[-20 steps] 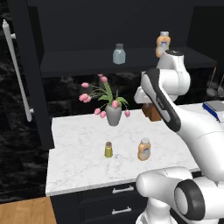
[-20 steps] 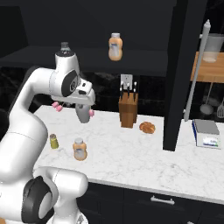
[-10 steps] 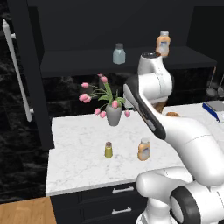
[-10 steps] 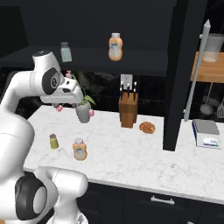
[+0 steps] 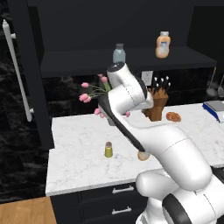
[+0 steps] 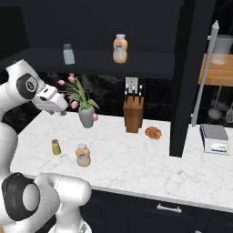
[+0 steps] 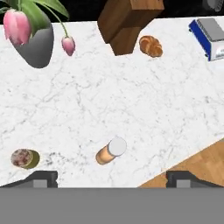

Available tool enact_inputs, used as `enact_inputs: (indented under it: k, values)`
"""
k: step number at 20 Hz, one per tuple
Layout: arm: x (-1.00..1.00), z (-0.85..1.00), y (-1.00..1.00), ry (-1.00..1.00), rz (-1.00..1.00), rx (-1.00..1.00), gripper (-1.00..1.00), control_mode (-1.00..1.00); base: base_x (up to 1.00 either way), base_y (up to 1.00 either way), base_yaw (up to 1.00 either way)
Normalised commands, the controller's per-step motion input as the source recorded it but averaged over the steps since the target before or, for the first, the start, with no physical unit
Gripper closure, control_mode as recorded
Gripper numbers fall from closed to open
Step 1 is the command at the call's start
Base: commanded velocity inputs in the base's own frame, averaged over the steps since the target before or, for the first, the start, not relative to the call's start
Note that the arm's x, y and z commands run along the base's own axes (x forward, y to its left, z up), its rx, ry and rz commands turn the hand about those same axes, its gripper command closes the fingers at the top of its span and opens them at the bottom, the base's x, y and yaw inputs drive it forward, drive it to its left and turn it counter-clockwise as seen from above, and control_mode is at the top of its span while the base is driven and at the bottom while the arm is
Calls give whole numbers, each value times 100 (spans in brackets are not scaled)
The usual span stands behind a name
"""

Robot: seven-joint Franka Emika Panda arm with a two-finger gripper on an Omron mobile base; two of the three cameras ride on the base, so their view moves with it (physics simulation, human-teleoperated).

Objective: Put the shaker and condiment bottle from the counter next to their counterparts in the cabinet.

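Since our gripper point(image 7: 112, 179) hangs high with fingers apart and empty, both targets stay visible. We take the shaker point(image 7: 25, 158) beside the bottle point(image 7: 110, 151) first

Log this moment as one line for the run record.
phase: approach | end effector: open, above counter | shaker: on counter, ungrasped | condiment bottle: on counter, ungrasped | counterparts: blue-grey shaker, orange bottle on cabinet shelf

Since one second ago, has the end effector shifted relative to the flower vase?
Yes. In the right base view the end effector has swung left, from in front of the flower vase to its left side.
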Motion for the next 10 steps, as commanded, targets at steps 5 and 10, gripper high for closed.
enact_inputs:
  k: [5, 10]
  values:
    - [-10, -34, 37, -20, -61, -2, -100, -100, 0, 0, 0]
    - [-9, -34, 46, -28, -59, -7, -100, -100, 0, 0, 0]
